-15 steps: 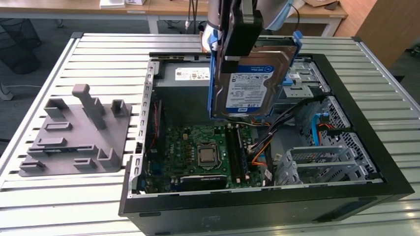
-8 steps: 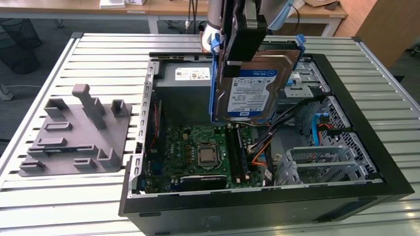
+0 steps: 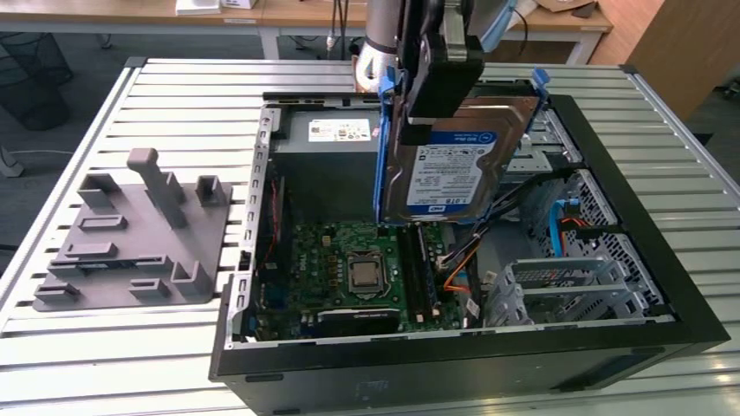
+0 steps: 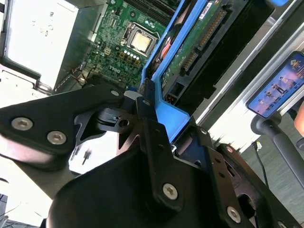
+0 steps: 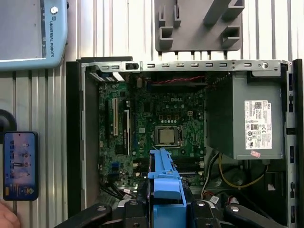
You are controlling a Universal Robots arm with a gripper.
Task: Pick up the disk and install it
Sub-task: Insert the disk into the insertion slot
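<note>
Black pincer clamped on the flat silver disk — blue-railed, white-labelled.

We see a silver disk with a white-and-blue label and blue side rails (the brightest colour here), a green motherboard in a black case, a plain grey fixture, and a pale, slat-striped table.

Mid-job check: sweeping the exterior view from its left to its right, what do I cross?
Grey fixture block → grey power supply box → the disk, held in the air → silver drive cage.
</note>
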